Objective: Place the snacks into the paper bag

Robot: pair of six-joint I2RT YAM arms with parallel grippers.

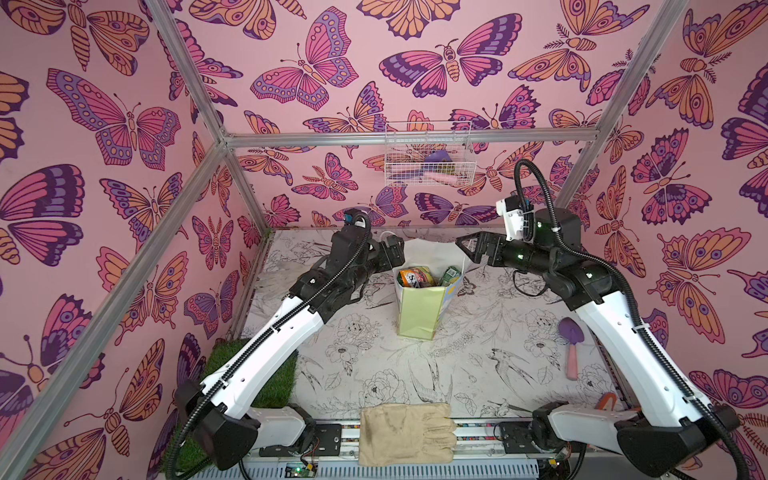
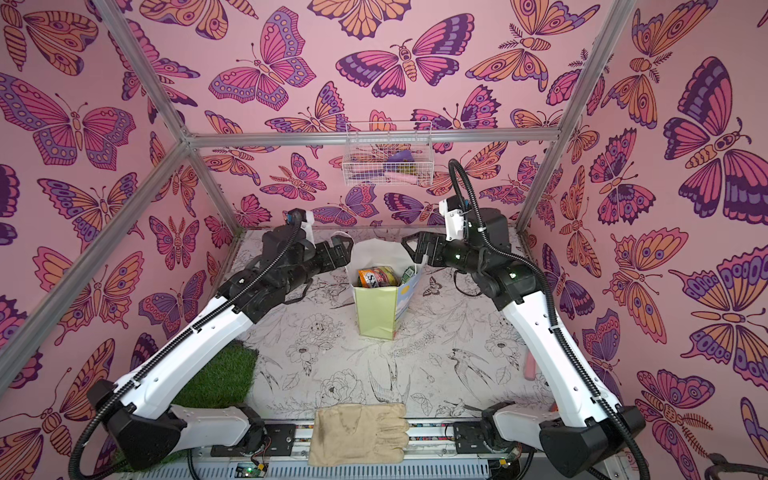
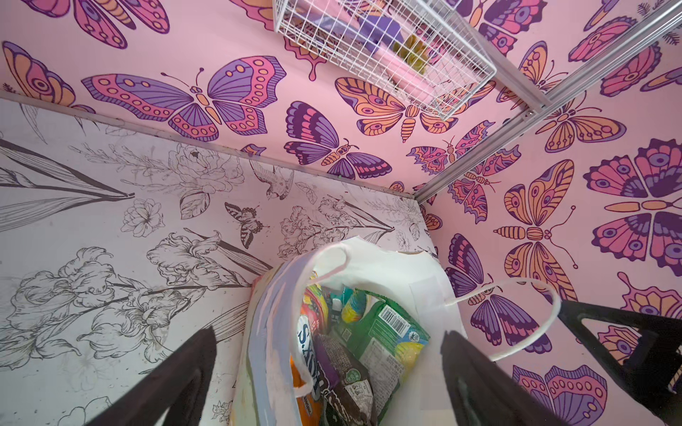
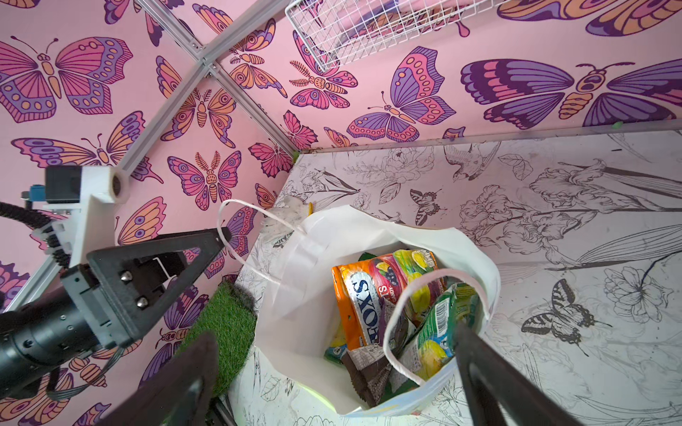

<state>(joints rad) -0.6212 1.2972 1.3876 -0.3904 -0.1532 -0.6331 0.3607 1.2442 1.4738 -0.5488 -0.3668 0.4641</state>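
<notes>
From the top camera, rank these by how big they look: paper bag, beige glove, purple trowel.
1. paper bag and beige glove: about alike, and the glove lies nearer the camera, so unranked.
2. purple trowel: smallest.

A beige glove (image 1: 405, 434) lies at bottom centre in both top views. A wire basket (image 1: 430, 153) hangs on the back wall, above centre. In a top view, a purple trowel (image 1: 570, 345) lies at right and a grass patch (image 1: 276, 384) at lower left.

Top views overlook all; wrist views closely share the paper bag (image 3: 417, 273).
</notes>
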